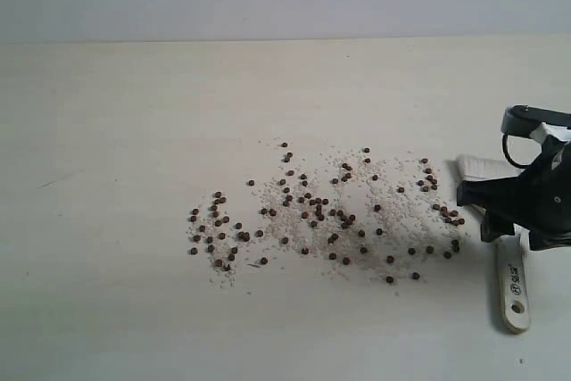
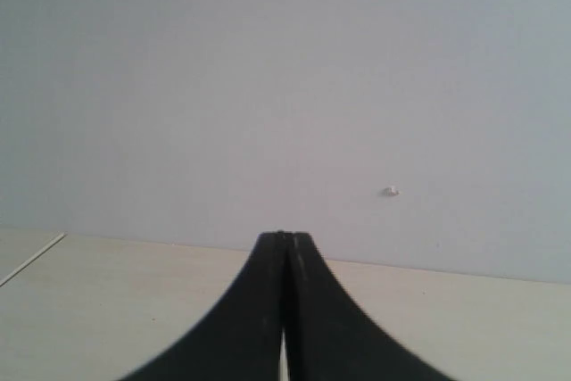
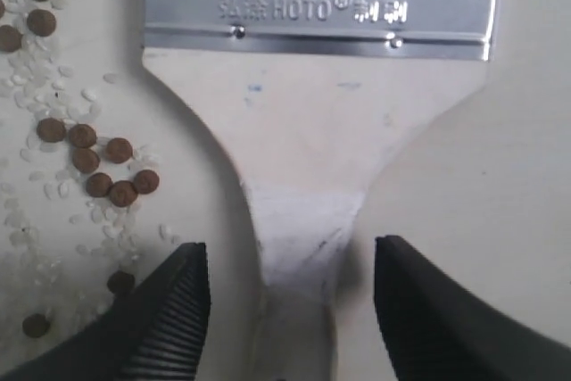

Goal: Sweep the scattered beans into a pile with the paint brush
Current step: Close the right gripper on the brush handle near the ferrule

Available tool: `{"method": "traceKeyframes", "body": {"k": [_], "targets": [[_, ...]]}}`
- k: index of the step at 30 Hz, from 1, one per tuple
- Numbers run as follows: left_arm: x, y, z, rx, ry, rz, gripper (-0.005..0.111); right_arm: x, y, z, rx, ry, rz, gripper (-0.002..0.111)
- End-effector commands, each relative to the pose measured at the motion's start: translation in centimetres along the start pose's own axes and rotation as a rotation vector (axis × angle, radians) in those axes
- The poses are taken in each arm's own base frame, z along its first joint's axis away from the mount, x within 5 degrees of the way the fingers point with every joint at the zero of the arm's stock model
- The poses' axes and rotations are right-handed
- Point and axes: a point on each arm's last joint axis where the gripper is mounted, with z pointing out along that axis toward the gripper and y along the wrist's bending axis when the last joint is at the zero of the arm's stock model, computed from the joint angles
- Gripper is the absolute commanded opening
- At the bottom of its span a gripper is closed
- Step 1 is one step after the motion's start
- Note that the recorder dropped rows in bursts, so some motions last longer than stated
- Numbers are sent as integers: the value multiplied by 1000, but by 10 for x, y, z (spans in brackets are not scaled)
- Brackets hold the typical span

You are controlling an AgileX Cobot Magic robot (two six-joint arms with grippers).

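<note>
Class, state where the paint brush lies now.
Exterior view, far right: the paint brush lies flat beside the beans, beneath the open right gripper.

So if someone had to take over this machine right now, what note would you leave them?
Left gripper: shut, empty, away from the spill.
Right gripper: open, jaws either side of the brush's narrow handle, not yet closed.
Brush: flat on the table at the spill's right edge.
Beans: scattered mid-table among white crumbs.
Done: nothing swept. Left: grip the brush, sweep the beans into a pile.
</note>
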Motion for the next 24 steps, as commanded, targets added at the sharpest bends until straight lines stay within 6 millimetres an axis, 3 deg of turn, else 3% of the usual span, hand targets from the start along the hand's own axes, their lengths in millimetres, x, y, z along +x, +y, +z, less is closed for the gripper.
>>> {"method": "traceKeyframes", "body": {"k": [1, 12, 24], "targets": [[1, 0, 0, -2, 7, -6, 0, 0, 0, 4, 3, -6, -9, 54], [1, 0, 0, -2, 7, -6, 0, 1, -2, 16, 25, 22, -39, 54], [1, 0, 0, -2, 7, -6, 0, -1, -4, 14, 60, 56, -73, 50]]}}
